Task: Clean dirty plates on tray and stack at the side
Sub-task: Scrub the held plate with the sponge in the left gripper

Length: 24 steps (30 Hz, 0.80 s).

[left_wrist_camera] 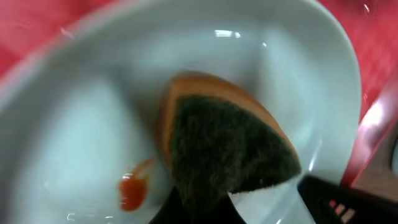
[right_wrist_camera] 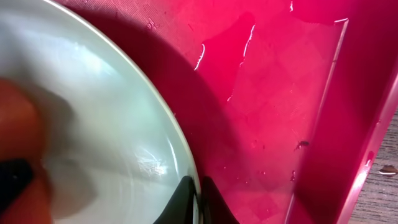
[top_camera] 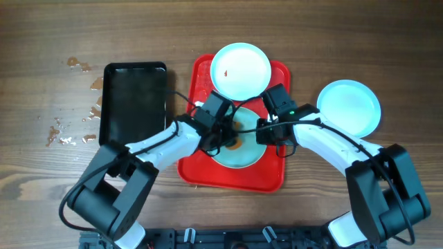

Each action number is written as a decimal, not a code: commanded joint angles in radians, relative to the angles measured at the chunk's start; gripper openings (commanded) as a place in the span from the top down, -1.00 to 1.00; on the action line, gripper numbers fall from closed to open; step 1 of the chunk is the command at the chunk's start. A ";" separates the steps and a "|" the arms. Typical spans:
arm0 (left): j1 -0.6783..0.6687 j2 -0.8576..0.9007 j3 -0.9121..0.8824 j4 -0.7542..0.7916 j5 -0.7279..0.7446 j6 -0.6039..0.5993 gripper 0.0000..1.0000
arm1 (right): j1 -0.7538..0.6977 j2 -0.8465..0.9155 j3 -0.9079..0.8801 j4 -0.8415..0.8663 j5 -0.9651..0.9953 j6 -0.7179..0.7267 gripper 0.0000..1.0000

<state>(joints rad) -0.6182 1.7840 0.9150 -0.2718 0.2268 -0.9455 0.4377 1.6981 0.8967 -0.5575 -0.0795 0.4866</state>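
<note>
Tray (top_camera: 232,178) sat mid-table (top_camera: 41,41). Smaller tray (top_camera: 135,100) lay at its 9 o'clock, just beside, apart. Drops (top_camera: 69,128) lay on the table at the smaller tray's 9 o'clock. Far plate (top_camera: 240,69) sat on the tray's 12 o'clock end, overhanging that edge. Near plate (top_camera: 243,158) sat in the 6 o'clock half, sponge (left_wrist_camera: 224,143) on it, stain spot (left_wrist_camera: 132,190) at the sponge's 7 o'clock in the left wrist view. Left gripper (top_camera: 225,138) was at the sponge; right gripper (right_wrist_camera: 199,199) straddled the near plate's 3 o'clock rim. Side plate (top_camera: 349,107) lay on the table at the tray's 3 o'clock, apart.
</note>
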 commanded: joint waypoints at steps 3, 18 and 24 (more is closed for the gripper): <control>0.027 0.044 -0.019 -0.031 -0.090 0.026 0.92 | 0.002 0.041 -0.026 -0.028 0.034 0.014 0.92; 0.050 0.156 -0.005 -0.170 -0.191 0.079 0.92 | 0.002 0.041 -0.026 -0.061 0.034 0.014 0.91; 0.035 0.156 0.097 -0.272 -0.210 0.368 0.92 | 0.002 0.041 -0.026 -0.063 0.034 0.021 0.91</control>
<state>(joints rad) -0.5694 1.8484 1.0584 -0.5034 0.1337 -0.7525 0.4377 1.6981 0.9035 -0.5869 -0.0792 0.4976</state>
